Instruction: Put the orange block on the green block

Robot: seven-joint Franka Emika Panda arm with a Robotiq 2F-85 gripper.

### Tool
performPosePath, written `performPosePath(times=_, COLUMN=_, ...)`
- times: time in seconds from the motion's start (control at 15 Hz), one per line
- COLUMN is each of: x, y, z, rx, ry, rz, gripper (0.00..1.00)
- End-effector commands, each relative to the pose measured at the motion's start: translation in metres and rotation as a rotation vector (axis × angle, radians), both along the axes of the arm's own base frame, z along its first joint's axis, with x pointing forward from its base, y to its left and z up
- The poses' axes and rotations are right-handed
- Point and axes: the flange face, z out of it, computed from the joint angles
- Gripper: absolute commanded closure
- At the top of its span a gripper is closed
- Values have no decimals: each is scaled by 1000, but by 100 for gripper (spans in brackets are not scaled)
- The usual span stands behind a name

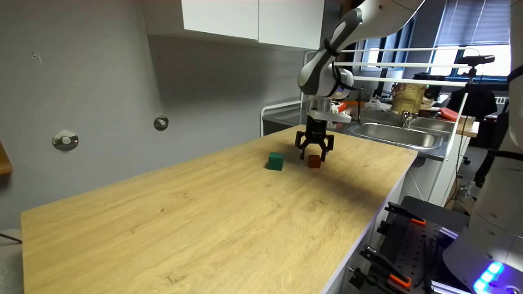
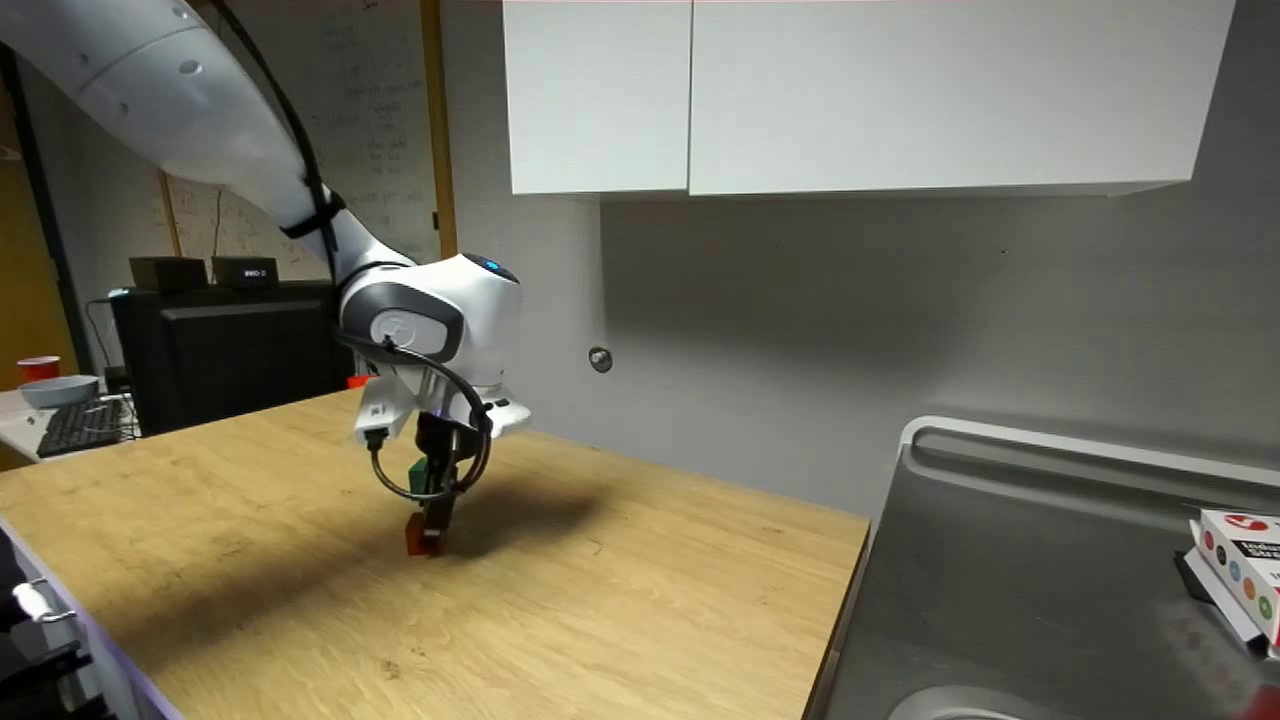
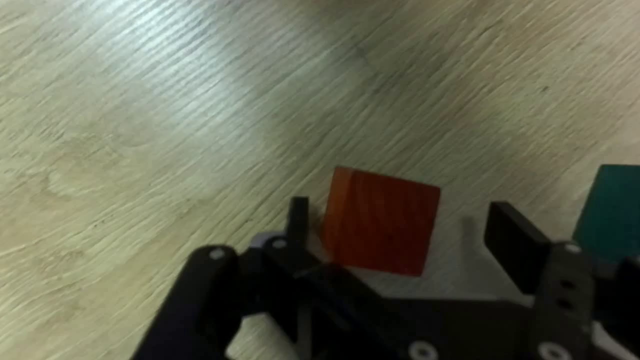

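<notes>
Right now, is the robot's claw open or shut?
Open: in the wrist view, the gripper has its fingers spread, with a visible gap between one of them and the orange block.

In the wrist view, the dark green cube (image 3: 614, 205) is cropped by the right edge; the black two-fingered gripper (image 3: 400, 215) is blurred and cut off at the bottom. In an exterior view, the gripper partly conceals that cube and the reddish-orange wooden cube (image 2: 415, 536). There, the white cardboard box with coloured dots (image 2: 1225, 560) is cropped at the right; faint marks (image 2: 385, 105) on the whiteboard (image 2: 320, 70) are illegible.
</notes>
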Motion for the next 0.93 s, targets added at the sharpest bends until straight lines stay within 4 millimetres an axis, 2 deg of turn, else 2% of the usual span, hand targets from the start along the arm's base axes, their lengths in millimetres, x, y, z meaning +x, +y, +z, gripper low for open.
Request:
performPosePath(times=0.0, x=14, y=-8, z=-8, rx=10, ry=45, rz=-38, gripper=41)
performPosePath(times=0.13, x=18, y=-9, z=-8, rx=6, ry=52, rz=-46, gripper=57)
performPosePath(times=0.33, x=25, y=-6, z=7, rx=-3, ry=44, rz=-48, gripper=80)
performPosePath(times=0.6, x=42, y=7, z=30, rx=-39, ry=19, rz=-21, gripper=81)
performPosePath(times=0.87, x=62, y=34, z=50, rx=-90, ry=8, rz=24, gripper=81)
